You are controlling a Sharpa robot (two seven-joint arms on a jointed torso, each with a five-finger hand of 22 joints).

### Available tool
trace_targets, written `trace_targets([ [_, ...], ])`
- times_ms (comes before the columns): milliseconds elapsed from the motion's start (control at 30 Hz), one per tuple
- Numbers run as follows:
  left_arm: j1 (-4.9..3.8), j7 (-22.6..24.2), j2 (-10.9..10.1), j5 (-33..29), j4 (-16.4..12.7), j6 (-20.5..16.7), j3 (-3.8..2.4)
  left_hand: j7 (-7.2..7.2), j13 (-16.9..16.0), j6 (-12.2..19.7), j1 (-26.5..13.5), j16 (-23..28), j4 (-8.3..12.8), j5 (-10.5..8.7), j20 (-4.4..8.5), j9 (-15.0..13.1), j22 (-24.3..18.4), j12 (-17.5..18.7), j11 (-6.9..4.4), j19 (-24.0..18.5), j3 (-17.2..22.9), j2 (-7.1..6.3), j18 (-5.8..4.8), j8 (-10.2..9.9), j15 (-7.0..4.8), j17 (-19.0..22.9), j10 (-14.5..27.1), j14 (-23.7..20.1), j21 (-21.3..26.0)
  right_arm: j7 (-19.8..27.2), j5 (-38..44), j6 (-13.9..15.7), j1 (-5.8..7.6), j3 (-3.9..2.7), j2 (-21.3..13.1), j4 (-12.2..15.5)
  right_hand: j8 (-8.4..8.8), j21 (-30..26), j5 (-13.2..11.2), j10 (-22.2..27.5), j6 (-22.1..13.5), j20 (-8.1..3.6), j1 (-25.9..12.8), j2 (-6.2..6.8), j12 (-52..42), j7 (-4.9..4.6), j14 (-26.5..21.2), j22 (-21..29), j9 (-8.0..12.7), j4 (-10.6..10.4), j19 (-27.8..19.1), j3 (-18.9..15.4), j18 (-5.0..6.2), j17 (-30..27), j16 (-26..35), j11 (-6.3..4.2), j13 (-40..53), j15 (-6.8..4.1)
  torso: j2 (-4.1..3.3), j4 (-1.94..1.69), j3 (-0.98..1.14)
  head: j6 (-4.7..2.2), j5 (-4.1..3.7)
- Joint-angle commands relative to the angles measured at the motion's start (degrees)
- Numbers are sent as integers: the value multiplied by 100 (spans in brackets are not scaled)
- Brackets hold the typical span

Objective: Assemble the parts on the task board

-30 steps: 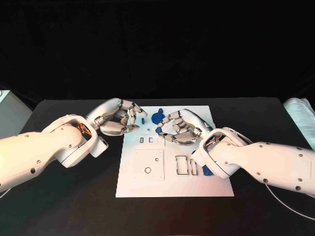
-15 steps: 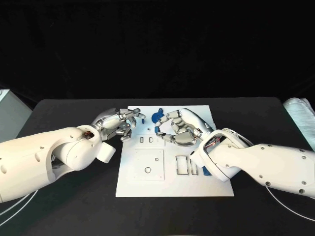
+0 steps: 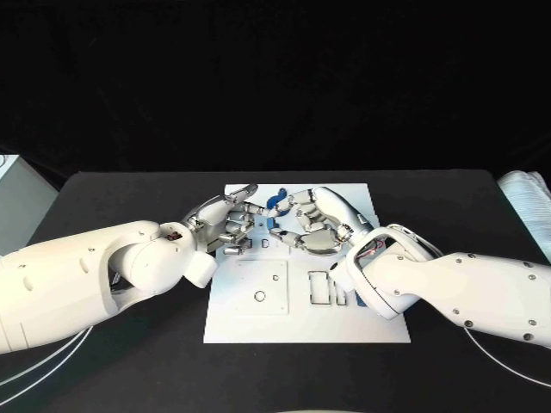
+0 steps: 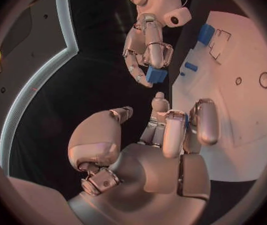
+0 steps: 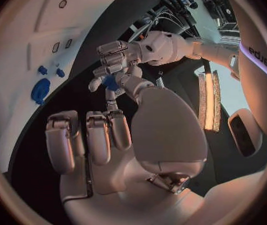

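A: Left hand [image 3: 230, 225] had swung in over the far left of the task board [image 3: 261, 323] since a second ago, closing on the right hand [image 3: 312, 222], which had barely shifted.

B: Fingers?

A: Right hand pinched a small blue part [image 4: 156, 74] above the board. Left fingers curled; whether they held anything, cannot tell. Looked like a handover or a two-handed fit.

B: Board contents?

A: Larger blue part [image 3: 275, 200] at the far edge; another [image 3: 362, 298] beside the slots; bench dark
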State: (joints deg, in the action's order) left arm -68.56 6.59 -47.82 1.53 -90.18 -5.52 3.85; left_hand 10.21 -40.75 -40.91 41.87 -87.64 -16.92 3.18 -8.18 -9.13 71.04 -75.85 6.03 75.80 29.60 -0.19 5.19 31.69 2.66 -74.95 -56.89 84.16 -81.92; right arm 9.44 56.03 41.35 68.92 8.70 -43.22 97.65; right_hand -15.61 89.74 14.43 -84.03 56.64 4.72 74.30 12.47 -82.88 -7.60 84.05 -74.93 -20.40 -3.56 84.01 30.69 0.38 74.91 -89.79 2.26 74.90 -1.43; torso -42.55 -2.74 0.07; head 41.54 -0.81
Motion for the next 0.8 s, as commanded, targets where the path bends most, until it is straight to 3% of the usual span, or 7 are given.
trace_targets([
  [33,1,-179,48,-223,-21,353,-5,-7,-215,-74,-168,-44,-9,1,12,19,100,-63,-20,78,-75,92,-113,-29,-43,-852,-185,279,-53,139,129,86,-5,-3,14,14,-17,26,21,-129,-9,-14,45,-20,-33,32,594,-1507,-4,21,599,-4,-38,1503,-19,28,986,1,2,-2,0,10,10],
  [333,0,-335,110,-218,-3,646,-7,-60,-766,-266,-510,-157,-10,3,52,60,481,-218,-70,358,-177,329,-194,-86,-88,-1223,-649,460,-238,169,152,123,-6,-4,21,24,-17,26,21,-129,-9,-14,45,-20,-33,32,594,-1507,-4,21,599,-4,-38,1503,-19,28,986,1,-1,-4,5,22,8],
  [800,0,-417,133,-194,51,846,-10,-151,-1156,-547,-705,-206,-6,4,102,43,540,-313,-149,394,-219,460,-204,-60,-153,-1398,-966,539,-274,190,155,132,-6,-5,-2,26,-17,26,21,-129,-9,-14,45,-20,-33,32,594,-1507,-4,21,599,-4,-38,1503,-19,28,986,1,2,0,2,29,5],
])
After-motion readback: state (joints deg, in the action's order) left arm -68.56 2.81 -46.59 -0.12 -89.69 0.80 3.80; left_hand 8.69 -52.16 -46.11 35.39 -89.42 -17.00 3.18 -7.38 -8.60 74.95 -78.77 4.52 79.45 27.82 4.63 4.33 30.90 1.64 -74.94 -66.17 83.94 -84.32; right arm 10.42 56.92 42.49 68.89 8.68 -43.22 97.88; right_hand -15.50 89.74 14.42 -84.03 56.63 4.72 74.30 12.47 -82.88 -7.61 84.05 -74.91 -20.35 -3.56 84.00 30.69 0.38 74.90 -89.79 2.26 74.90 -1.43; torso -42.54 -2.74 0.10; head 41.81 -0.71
